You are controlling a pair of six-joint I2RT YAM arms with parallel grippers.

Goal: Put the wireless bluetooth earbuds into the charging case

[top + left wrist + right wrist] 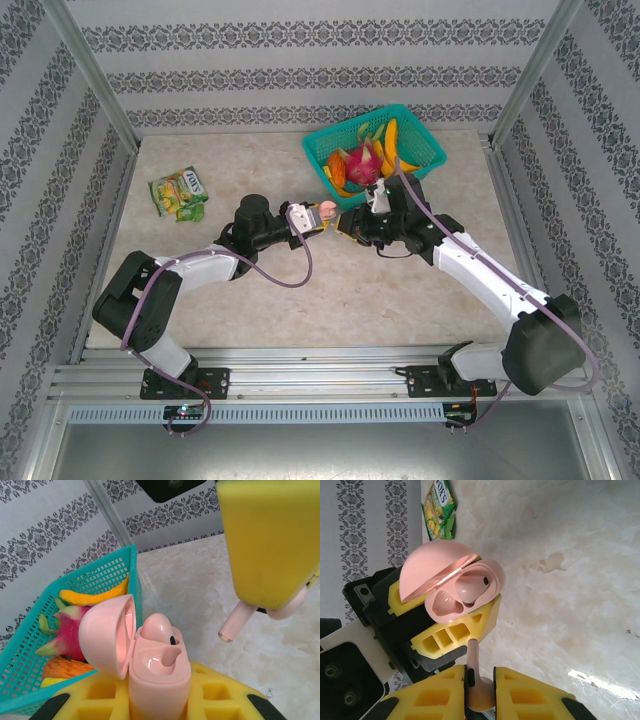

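Two arms: they meet above the middle of the table (pixel 400 300), gripper tips facing each other and close together.
Snack packet (pixel 178 193): green, lying flat near the table's left edge, towards the far-left corner, well apart from both arms.
Left gripper (pixel 305 220): clenched on the charging case (pixel 160 675), with a yellow finger on each side of the case body.
Charging case: pale pink, held off the table, its lid (pixel 105 635) swung open to the left in the left wrist view.
Seated earbud (pixel 156 626): pink, resting in the case's farther well.
Empty well (pixel 161 661): the nearer recess, open and unfilled.
Held earbud (pixel 239 620): pale pink, outside the case and just beside it; its stem points towards the case's open side.
Right gripper (pixel 480 685): pinching the held earbud by its bulb end between the two yellow fingers, the stem sticking out past the tips.
Contact: the stem tip touches neither the case nor the left finger.
Basket (pixel 428 135): teal mesh, by the table's far edge, right of centre, just beyond the right gripper.
Toy fruit (pixel 365 160): a pink dragon fruit among yellow and orange pieces, all inside the basket.
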